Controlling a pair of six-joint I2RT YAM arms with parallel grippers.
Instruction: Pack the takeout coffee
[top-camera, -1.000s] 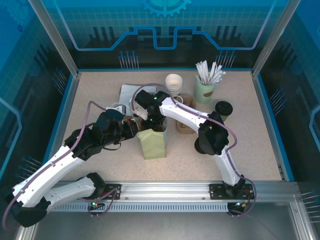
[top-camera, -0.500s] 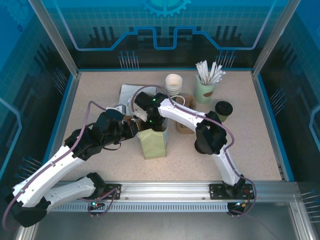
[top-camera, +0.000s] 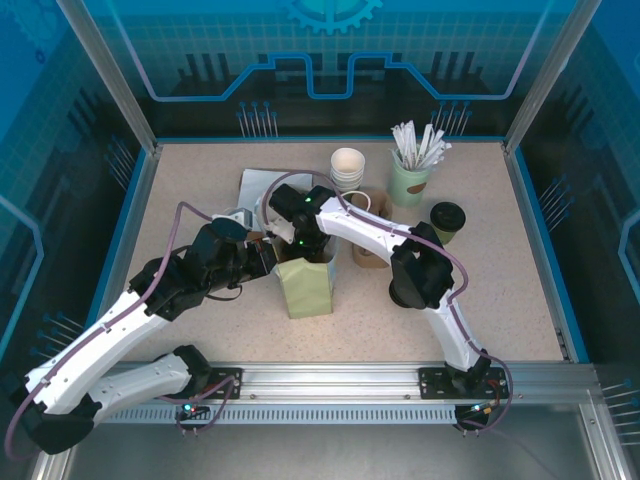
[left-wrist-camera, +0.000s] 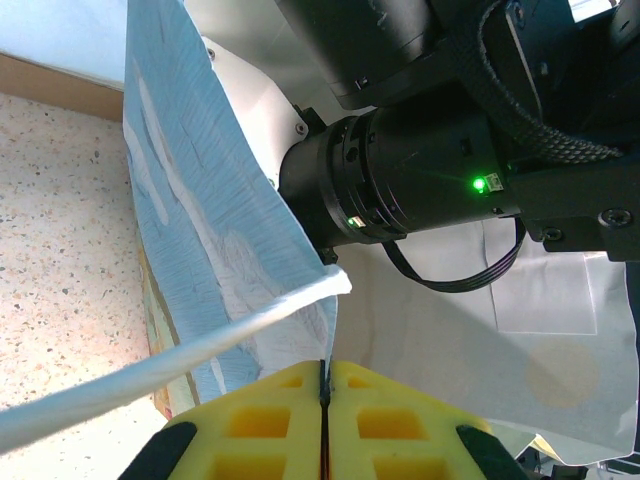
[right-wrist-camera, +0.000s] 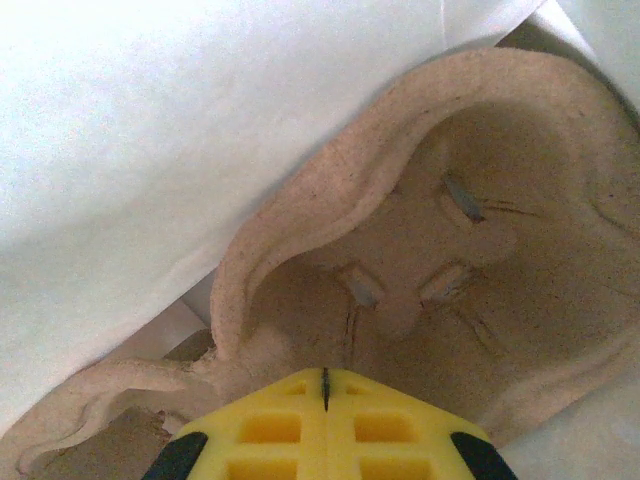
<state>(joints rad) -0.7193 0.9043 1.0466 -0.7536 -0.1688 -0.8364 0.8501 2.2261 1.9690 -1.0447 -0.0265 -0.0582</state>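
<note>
A paper bag (top-camera: 306, 287) stands upright mid-table, olive-green from above and pale blue-white in the left wrist view (left-wrist-camera: 190, 200). My left gripper (top-camera: 268, 257) (left-wrist-camera: 325, 366) is shut on the bag's rim beside its white handle (left-wrist-camera: 150, 365). My right gripper (top-camera: 303, 243) (right-wrist-camera: 324, 373) reaches down into the bag's mouth. It is shut on the middle ridge of a brown pulp cup carrier (right-wrist-camera: 450, 250), with the bag's white inside (right-wrist-camera: 150, 150) around it. The takeout coffee (top-camera: 446, 222), a small green-sided cup with a dark top, stands apart at the right, beyond my right arm's elbow.
At the back stand a stack of white cups (top-camera: 347, 165) and a mint-green cup of white-wrapped sticks (top-camera: 412, 168). More brown pulp (top-camera: 370, 250) lies right of the bag. A flat white sheet (top-camera: 256, 186) lies behind my left gripper. Blue walls ring the table.
My right arm's elbow has shifted slightly left, so more of the coffee cup shows. Both grippers stay shut where they were.
</note>
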